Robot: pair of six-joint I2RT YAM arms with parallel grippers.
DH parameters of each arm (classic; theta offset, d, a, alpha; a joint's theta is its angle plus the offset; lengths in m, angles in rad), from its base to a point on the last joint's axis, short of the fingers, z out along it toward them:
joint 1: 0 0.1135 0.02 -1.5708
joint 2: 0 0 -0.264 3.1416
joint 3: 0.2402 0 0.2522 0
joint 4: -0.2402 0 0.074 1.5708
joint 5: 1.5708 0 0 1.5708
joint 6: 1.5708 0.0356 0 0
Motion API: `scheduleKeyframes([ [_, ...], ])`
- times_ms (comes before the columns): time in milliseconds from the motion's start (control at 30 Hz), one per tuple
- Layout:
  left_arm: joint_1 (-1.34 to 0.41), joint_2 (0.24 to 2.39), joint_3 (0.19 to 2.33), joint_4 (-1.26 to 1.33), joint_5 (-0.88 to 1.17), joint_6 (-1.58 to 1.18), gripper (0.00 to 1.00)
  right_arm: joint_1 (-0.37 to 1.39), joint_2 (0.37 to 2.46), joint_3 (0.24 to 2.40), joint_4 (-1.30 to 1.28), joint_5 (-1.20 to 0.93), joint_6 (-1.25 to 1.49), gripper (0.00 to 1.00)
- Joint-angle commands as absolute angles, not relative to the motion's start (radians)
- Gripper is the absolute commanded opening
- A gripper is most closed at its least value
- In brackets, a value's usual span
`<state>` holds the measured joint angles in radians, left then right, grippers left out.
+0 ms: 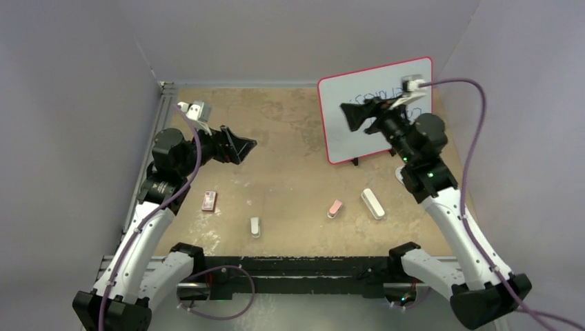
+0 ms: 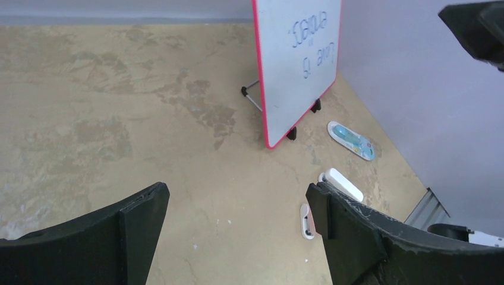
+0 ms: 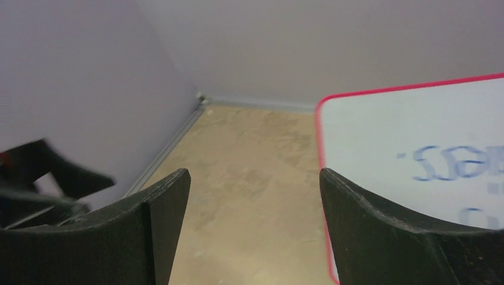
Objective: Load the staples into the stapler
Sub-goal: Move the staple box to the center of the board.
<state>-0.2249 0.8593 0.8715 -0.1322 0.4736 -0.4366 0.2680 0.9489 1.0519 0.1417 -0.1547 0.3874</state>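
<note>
A small red-pink box (image 1: 209,201) lies on the table at the front left. A little grey-and-white object (image 1: 255,227) lies to its right; it is too small to make out what it is. The pink mini stapler (image 1: 335,208) lies right of centre and shows partly behind a finger in the left wrist view (image 2: 305,221). My left gripper (image 1: 247,148) (image 2: 235,196) is open and empty, raised above the table behind the box. My right gripper (image 1: 347,114) (image 3: 255,178) is open and empty, raised in front of the whiteboard.
A red-framed whiteboard (image 1: 376,110) (image 2: 297,59) (image 3: 416,148) stands on a small easel at the back right. A white oblong object (image 1: 373,204) (image 2: 342,184) lies right of the stapler. A blue-and-white flat item (image 2: 352,141) lies near the right wall.
</note>
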Motion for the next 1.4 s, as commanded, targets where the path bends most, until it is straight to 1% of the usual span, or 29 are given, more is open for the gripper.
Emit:
scheduleKeyframes([
  [0,-0.228,0.892,0.888,-0.190,0.356,-0.497,0.90,0.485,1.019,1.105,0.155,-0.077,0.405,0.82],
  [133,-0.229,0.932,0.911,-0.292,0.293,-0.508,0.90,0.644,1.078,1.083,0.085,0.006,0.440,0.80],
  [367,-0.229,0.922,0.898,-0.294,0.220,-0.531,0.90,0.923,1.115,0.979,0.058,0.193,0.552,0.77],
  [500,-0.229,0.937,0.908,-0.297,0.214,-0.531,0.90,1.073,1.214,0.989,0.064,0.280,0.586,0.69],
  [567,-0.229,0.939,0.918,-0.313,0.197,-0.529,0.89,1.127,1.280,1.006,0.066,0.313,0.595,0.63],
  [633,-0.229,0.933,0.922,-0.330,0.165,-0.532,0.89,1.162,1.346,1.029,0.058,0.343,0.618,0.61],
  [700,-0.229,0.923,0.920,-0.341,0.132,-0.539,0.89,1.190,1.405,1.045,0.056,0.352,0.632,0.62],
  [833,-0.229,0.916,0.922,-0.361,0.110,-0.546,0.89,1.241,1.520,1.099,0.006,0.383,0.663,0.71],
  [900,-0.229,0.916,0.921,-0.371,0.084,-0.559,0.89,1.266,1.565,1.116,0.002,0.380,0.667,0.74],
  [1067,-0.229,0.916,0.919,-0.392,0.045,-0.578,0.89,1.320,1.659,1.179,-0.059,0.387,0.665,0.75],
  [1233,-0.229,0.899,0.919,-0.419,-0.023,-0.596,0.89,1.328,1.718,1.202,-0.090,0.390,0.677,0.72],
  [1367,-0.229,0.880,0.916,-0.443,-0.076,-0.610,0.89,1.334,1.766,1.224,-0.098,0.390,0.671,0.72],
])
